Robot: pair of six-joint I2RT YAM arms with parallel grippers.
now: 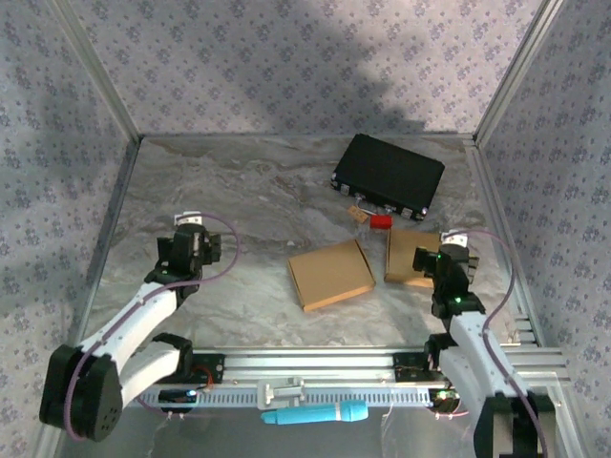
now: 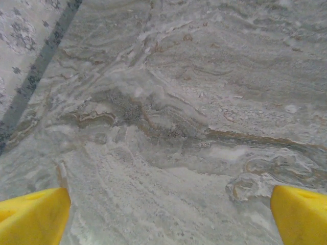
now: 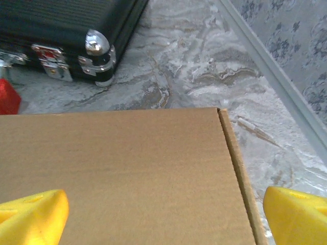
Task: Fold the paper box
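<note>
Two flat brown paper boxes lie on the marble table. The larger box (image 1: 330,274) sits mid-table, apart from both arms. The smaller box (image 1: 403,258) lies to its right, its lid (image 3: 117,173) right under my right gripper (image 3: 166,217). That right gripper (image 1: 449,244) hovers over the box's right part, open, its yellow fingertips (image 3: 33,217) spread wide with nothing between them. My left gripper (image 1: 194,229) is at the table's left, far from both boxes. In its wrist view the left gripper (image 2: 168,217) is open over bare marble.
A black case (image 1: 388,173) with metal latches (image 3: 97,56) lies behind the boxes at the back right. A small red object (image 1: 381,221) sits between the case and the boxes. Patterned walls close in the table; the right wall's rail (image 3: 276,76) runs near the smaller box.
</note>
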